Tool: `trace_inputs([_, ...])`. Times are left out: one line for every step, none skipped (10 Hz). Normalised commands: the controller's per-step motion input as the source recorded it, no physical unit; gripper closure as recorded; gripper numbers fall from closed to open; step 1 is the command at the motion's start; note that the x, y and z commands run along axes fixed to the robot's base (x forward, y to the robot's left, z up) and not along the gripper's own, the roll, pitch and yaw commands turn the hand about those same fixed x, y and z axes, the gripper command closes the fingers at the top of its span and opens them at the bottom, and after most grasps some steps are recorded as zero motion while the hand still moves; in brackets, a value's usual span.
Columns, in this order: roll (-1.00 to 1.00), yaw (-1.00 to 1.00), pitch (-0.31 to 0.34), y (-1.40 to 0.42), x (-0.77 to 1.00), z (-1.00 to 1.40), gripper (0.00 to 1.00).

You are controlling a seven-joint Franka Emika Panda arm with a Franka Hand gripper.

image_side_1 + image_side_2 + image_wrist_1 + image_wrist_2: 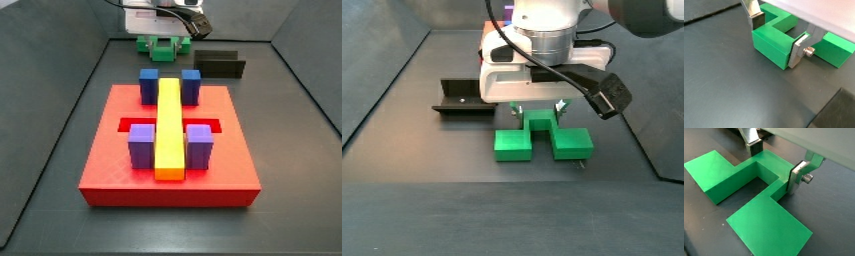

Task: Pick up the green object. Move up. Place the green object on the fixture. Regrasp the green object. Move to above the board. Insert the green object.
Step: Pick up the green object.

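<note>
Green plastic, the green object lies on the dark floor beyond the far end of the board, with its two ends spread to either side of its middle. Both wrist views show the gripper low over it, a silver finger on each side of that middle part. The plates look pressed against the plastic, so the gripper appears clamped on the piece, which rests on the floor. Just beside it, apart from it, stands the fixture. On the red board sit a long yellow bar, two blue blocks and two purple blocks.
</note>
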Motion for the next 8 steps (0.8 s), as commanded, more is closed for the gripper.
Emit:
trace_inputs([0.00,0.00,0.000,0.00,0.00,0.00,1.00])
trace_inputs([0.00,0.00,0.000,0.00,0.00,0.00,1.00])
trace_inputs([0.00,0.00,0.000,0.00,0.00,0.00,1.00])
trace_inputs([0.00,0.00,0.000,0.00,0.00,0.00,1.00])
trace_inputs([0.00,0.00,0.000,0.00,0.00,0.00,1.00])
trace_inputs([0.00,0.00,0.000,0.00,0.00,0.00,1.00])
trace_inputs([0.00,0.00,0.000,0.00,0.00,0.00,1.00])
trace_inputs([0.00,0.00,0.000,0.00,0.00,0.00,1.00])
